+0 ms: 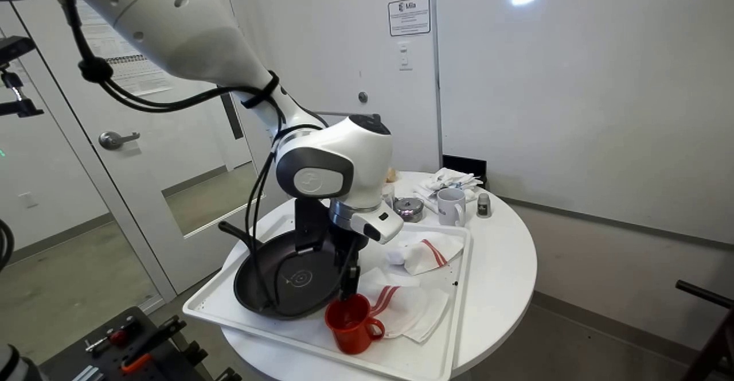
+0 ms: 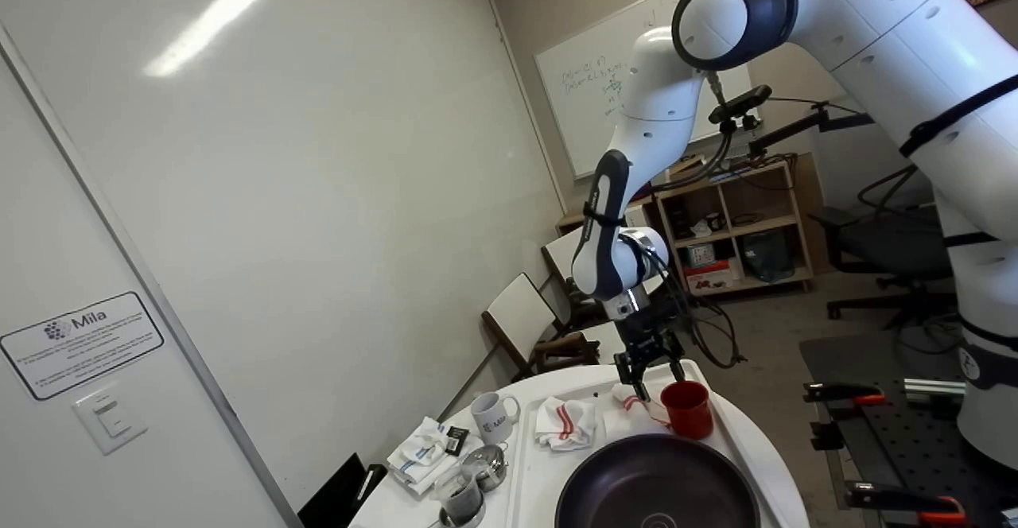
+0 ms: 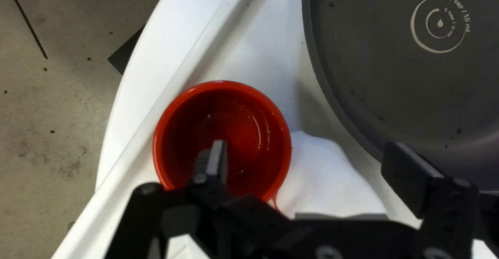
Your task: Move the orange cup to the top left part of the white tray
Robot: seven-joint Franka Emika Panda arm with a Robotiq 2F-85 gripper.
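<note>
The orange cup [image 1: 351, 335], a red-orange mug, stands upright near the edge of the white tray [image 1: 465, 280]. It also shows in an exterior view [image 2: 689, 413] and the wrist view [image 3: 249, 122], where its handle is hidden. My gripper [image 3: 310, 155] is open with nothing between its fingers. In the wrist view one finger overlaps the cup's opening and the other is by the black frying pan [image 3: 390, 95]. I cannot tell whether the finger dips inside the cup. In an exterior view the gripper [image 2: 658, 383] is just above and behind the cup.
The frying pan [image 1: 301, 280] fills one side of the tray, close to the cup. White cloths with red stripes lie on the tray, one [image 1: 408, 312] beside the cup, another [image 1: 427, 253] farther back. Beyond the tray stand a white mug [image 1: 451, 206], a metal pot [image 1: 409, 209] and a shaker [image 1: 483, 205].
</note>
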